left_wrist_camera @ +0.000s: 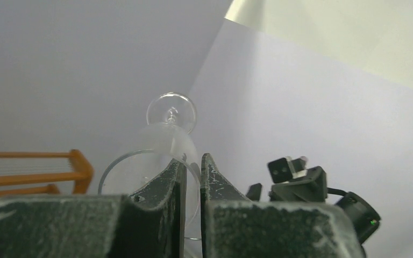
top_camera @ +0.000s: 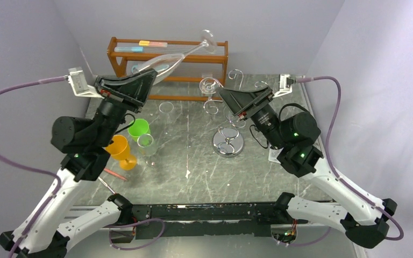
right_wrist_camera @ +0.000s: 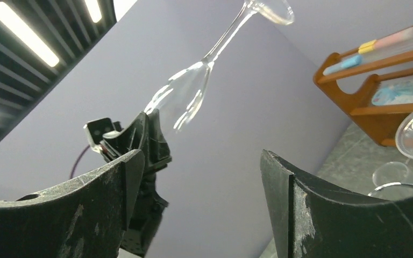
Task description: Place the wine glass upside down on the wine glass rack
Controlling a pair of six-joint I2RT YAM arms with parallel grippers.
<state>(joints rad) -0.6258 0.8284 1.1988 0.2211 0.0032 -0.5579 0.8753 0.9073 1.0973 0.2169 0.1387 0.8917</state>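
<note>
Left end effector [top_camera: 149,79]: its fingers are nearly closed, pinching the wall of the wine glass bowl at the rim, with one finger inside and one outside in the left wrist view.
Right end effector [right_wrist_camera: 200,180]: spread wide with nothing between its fingers; it is held high above the surface.
Wine glass [top_camera: 164,65]: held in the air above the back left of the surface and in front of the wooden shelf unit [top_camera: 119,58], touching neither.
Long axis: slanted, running from the bowl at the left end effector up and to the right to the foot. The foot is the highest point, so the glass is partly inverted but far from vertical.
Wine glass rack [top_camera: 228,144]: stands on the surface to the right of the glass and below it, well apart from it.
Nearer arm: the right arm is nearest the rack, while the left arm has the glass.
Coming move, as a judgement: hand the glass over from the left end effector to the right one.
Look of the glass: clear and thin-walled, with a tulip bowl, a long slender stem and a round flat foot. It appears empty.
</note>
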